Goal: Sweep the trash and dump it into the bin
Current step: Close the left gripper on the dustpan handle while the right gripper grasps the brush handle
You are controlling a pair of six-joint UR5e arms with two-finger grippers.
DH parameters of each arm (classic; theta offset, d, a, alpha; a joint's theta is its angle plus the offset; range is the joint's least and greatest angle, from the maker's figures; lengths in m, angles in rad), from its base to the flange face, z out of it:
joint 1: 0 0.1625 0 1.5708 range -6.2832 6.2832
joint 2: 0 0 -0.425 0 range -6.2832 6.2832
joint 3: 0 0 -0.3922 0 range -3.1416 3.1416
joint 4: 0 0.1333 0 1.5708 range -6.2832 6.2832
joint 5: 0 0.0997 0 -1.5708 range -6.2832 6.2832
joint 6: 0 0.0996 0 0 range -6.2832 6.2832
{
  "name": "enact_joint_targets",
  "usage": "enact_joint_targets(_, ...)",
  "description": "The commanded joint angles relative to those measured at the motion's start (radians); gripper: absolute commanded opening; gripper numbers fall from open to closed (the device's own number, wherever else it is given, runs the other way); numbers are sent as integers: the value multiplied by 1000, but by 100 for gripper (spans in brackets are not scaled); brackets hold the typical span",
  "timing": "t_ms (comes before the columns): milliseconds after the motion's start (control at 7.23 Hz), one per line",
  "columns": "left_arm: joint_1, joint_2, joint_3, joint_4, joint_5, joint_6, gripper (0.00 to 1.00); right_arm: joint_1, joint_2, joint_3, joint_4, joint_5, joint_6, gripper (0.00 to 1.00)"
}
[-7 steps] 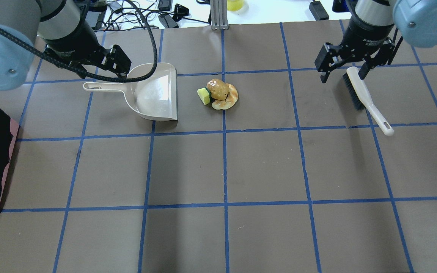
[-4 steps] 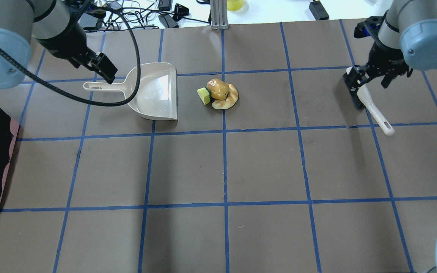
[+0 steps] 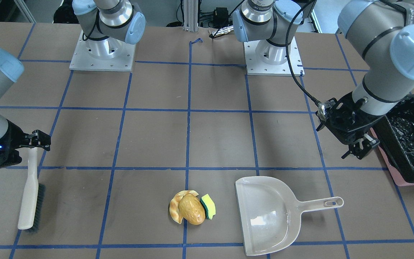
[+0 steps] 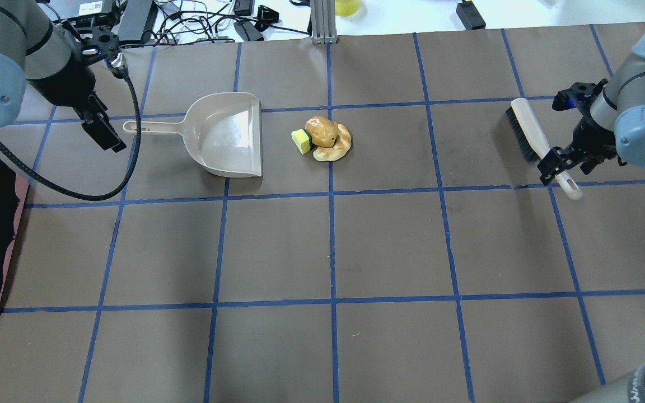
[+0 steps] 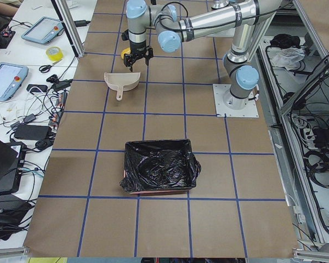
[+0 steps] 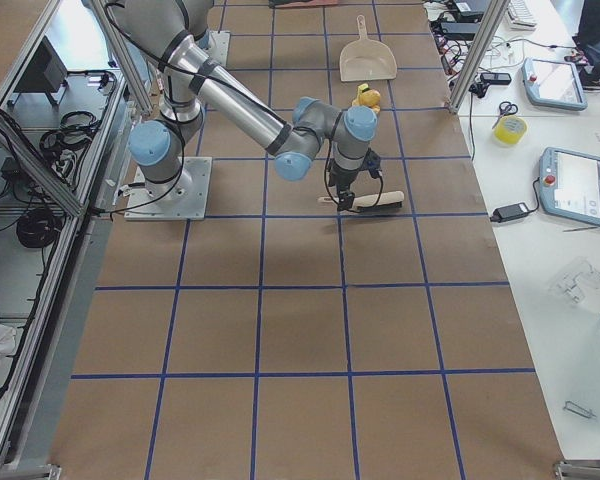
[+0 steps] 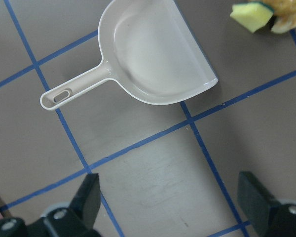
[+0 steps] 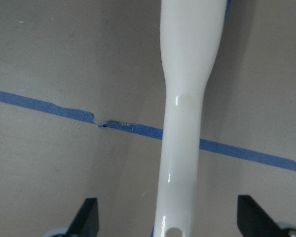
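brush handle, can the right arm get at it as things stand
Probably yes. The right gripper hangs right over the brush handle with its jaws open on either side of it, and nothing lies between them in the wrist view.

A robotics lab: bolted arm bases (image 3: 101, 48); teach pendants (image 6: 577, 186); cable-strewn benches (image 5: 27, 60); blue-taped table (image 4: 389, 246)

Bright, even overhead light leaves only soft, faint shadows on the desk (image 4: 389, 246). Glare shows on the dustpan (image 4: 225, 136) and on the crinkled black liner of the bin (image 3: 413, 136); the close right wrist view of the brush handle (image 8: 187, 128) is slightly soft.
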Motion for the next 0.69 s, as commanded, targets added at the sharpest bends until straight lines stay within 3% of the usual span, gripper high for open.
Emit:
enact_joint_targets(0, 13, -132, 60, 58, 10, 352, 100, -4, 11, 17, 4, -7, -8, 88)
enact_joint_targets(277, 11, -264, 238, 51, 27, 417, 100, -4, 14, 8, 2, -10, -2, 61)
enact_joint_targets(553, 2, -365, 295, 69, 31, 486, 100, -4, 14, 5, -10, -6, 7, 63)
